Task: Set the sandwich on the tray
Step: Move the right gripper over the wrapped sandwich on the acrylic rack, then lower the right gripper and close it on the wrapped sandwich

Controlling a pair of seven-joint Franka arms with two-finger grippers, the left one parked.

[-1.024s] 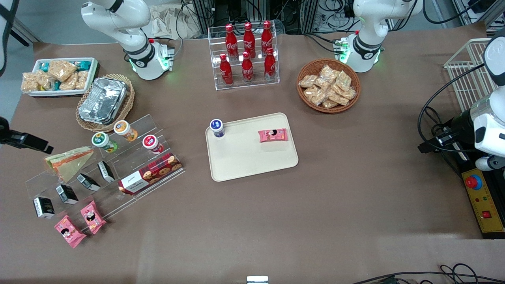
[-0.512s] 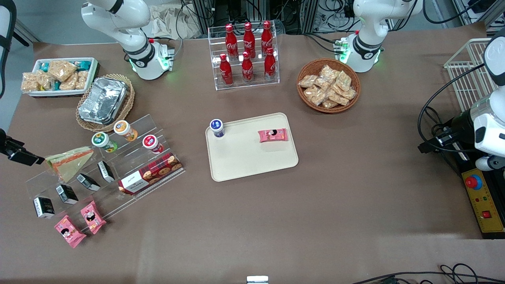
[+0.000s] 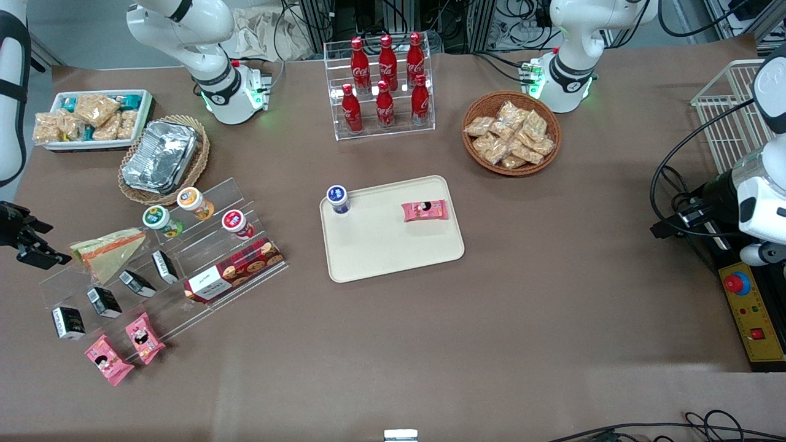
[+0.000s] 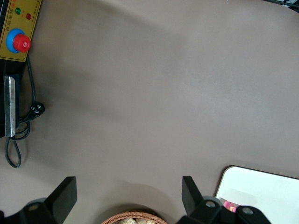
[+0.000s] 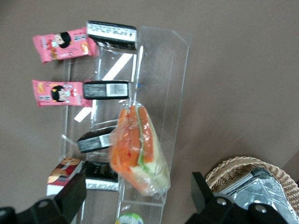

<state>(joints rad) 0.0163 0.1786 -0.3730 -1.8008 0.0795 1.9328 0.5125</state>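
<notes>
Table (image 3: 552, 319) | wrist: sandwich (image 5: 138, 149) filling | tool (image 5: 135, 198) spread above

Claw (image 3: 37, 245) drew away from the sandwich (image 3: 107, 252)

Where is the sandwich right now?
The sandwich lies on the clear display stand at the working arm's end, beside the open gripper, not on the tray.

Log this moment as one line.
phase: approach | end effector: open, beside sandwich | sandwich: on clear rack | tray: no sandwich yet
</notes>
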